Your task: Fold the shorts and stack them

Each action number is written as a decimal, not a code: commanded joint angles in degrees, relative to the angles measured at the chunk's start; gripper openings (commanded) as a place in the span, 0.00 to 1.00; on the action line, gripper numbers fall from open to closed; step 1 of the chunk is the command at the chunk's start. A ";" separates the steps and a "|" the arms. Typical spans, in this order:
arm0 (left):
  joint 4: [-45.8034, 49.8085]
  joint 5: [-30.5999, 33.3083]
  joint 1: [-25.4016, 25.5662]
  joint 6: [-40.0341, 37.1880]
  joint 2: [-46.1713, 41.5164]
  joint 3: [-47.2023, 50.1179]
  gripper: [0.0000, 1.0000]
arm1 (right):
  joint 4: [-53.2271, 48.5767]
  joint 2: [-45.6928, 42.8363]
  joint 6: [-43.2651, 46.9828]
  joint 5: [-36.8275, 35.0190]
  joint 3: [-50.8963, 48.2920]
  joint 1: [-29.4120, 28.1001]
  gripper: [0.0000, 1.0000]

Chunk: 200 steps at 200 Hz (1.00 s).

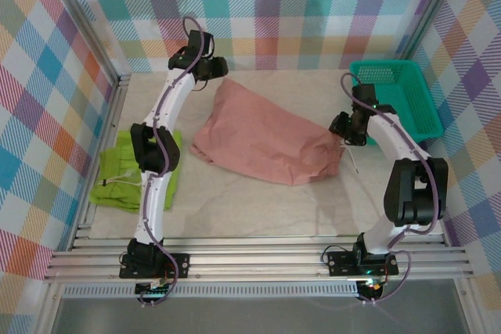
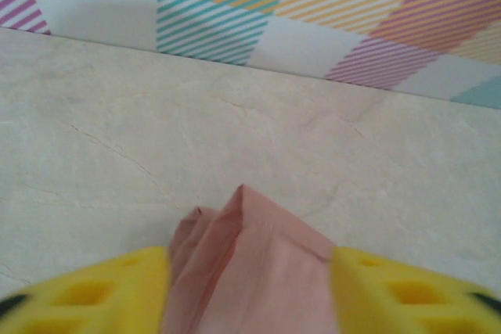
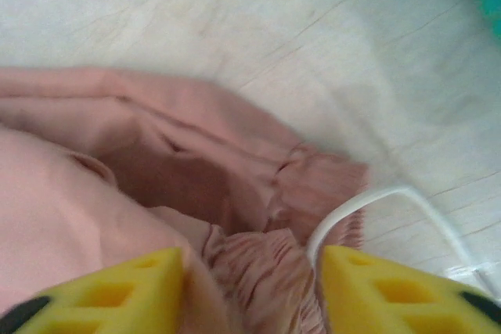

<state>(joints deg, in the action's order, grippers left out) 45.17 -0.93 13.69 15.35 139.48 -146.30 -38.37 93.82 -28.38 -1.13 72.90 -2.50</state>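
We see the salmon pink shorts (image 1: 262, 142) lying in the middle of the tabletop (image 1: 258, 209). They form a wide, slightly wrinkled shape that runs from the far left toward the near right.

The left gripper (image 1: 210, 70) stands at the far left corner of this cloth, near the back wall (image 1: 274, 13). In the left wrist view its two yellow fingers (image 2: 86, 299) are spread apart. A folded corner of the pink cloth lies between them on the pale surface, with its tip pointing toward the wall.

The right gripper (image 1: 342, 137) is at the right end of the pink shorts, near the teal basket (image 1: 407, 99). In the right wrist view its fingers are spread apart too. The gathered waistband (image 3: 258, 271) sits in the gap between them. A white drawstring (image 3: 368, 201) curves out from the waistband across the tabletop, close to the right finger. We cannot tell whether the cloth touches the inner sides of the fingers.

The lime green shorts (image 1: 117, 177) lie just beside the pink pair, at the left edge of the tabletop. They are crumpled, and the left arm (image 1: 156, 154) passes above their right side.

The basket stands in the far right corner, and both pairs of shorts lie on the tabletop outside it.
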 commanded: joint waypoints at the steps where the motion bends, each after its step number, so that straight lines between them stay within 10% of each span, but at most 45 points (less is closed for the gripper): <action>1: 2.99 1.01 -0.86 -0.89 -1.43 -5.57 0.85 | -4.43 -3.12 0.39 -3.40 4.74 0.37 0.71; 40: -0.36 -6.34 0.42 -0.15 -16.28 10.76 1.00 | -0.75 -12.97 -0.52 4.26 2.47 -3.27 0.99; 83: -15.28 -11.28 4.15 8.17 -27.50 39.98 1.00 | 8.65 -7.52 -6.81 20.83 -3.61 -4.79 1.00; 200: -35.34 -1.74 6.59 16.90 -34.31 80.73 1.00 | 11.48 6.20 -4.06 15.48 -9.31 -0.76 1.00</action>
<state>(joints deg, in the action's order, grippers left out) 15.03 -7.73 20.23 30.87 109.49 -70.17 -27.81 98.48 -33.78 16.08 64.40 -3.90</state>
